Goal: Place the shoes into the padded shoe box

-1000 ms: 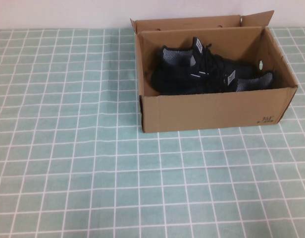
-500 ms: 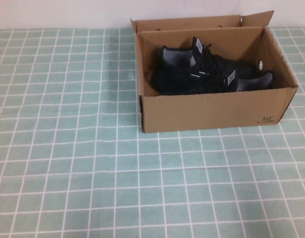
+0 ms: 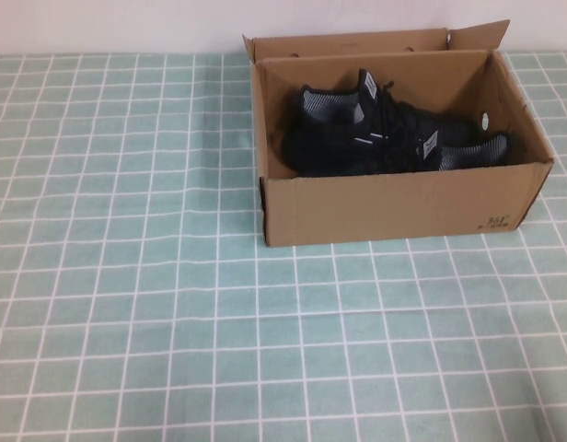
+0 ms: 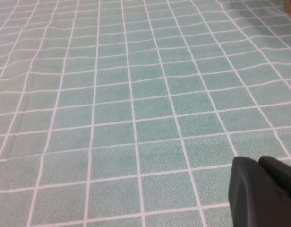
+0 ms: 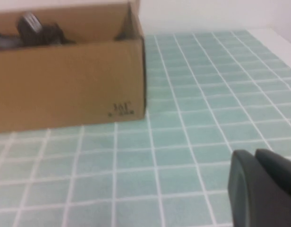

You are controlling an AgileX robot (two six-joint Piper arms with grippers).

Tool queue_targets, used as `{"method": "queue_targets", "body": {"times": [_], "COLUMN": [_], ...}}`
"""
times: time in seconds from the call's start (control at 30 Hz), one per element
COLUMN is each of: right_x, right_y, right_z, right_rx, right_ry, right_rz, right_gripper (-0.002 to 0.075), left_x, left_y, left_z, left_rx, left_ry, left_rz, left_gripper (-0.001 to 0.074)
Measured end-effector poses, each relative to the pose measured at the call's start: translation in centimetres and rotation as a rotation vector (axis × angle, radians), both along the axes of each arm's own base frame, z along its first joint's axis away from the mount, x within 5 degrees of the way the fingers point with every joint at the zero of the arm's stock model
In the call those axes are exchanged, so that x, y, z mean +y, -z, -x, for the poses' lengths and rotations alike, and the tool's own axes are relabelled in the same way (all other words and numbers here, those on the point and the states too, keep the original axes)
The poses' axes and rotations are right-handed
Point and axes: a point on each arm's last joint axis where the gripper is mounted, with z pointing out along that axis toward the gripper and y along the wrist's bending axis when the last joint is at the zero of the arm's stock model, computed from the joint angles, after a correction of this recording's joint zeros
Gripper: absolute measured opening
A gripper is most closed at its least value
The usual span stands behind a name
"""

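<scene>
Left gripper [image 4: 263, 191] hangs low over bare green checked tablecloth [image 3: 127, 276], right gripper [image 5: 263, 187] low over cloth near the box's printed corner; both are closed and empty. Both shoes [image 3: 385, 138] lie inside the padded shoe box [image 3: 394, 207] at the desk's far-right edge, flaps up.

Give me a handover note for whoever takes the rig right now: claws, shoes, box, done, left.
Left claw: low over bare tablecloth, holding nothing.
Right claw: over the cloth near the box's printed corner, holding nothing.
Both arms are outside the high view.
Shoes: both black sneakers lie inside the padded shoe box, side by side.
Box: at the table's far right, top open, flaps up.
Done: shoes are boxed.
Left: nothing for the shoes; flaps not closed, if that is wanted.
</scene>
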Motion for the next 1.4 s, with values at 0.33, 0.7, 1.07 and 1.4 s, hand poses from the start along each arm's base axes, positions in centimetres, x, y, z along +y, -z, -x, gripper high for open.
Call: {"method": "queue_targets", "body": {"times": [0.33,0.7,1.07,1.4], "right_x": [-0.3,-0.3,-0.2,-0.2], "right_y": [1.0,1.1,1.1,1.1], "right_z": [0.2,0.2,0.2,0.2], "right_rx": [0.115,0.124,0.125,0.125], "right_ry": [0.041,0.039,0.037,0.037], "right_rz": [0.023,0.024,0.013,0.013], "right_gripper": [-0.0007,-0.0007,-0.0007,-0.0007], "left_x": [0.0,0.0,0.0,0.0], "left_y": [0.0,0.0,0.0,0.0], "left_z": [0.0,0.0,0.0,0.0], "left_rx": [0.0,0.0,0.0,0.0], "left_ry": [0.0,0.0,0.0,0.0], "left_rz": [0.0,0.0,0.0,0.0], "left_gripper": [-0.0004,-0.0004,-0.0004,-0.0005]}}
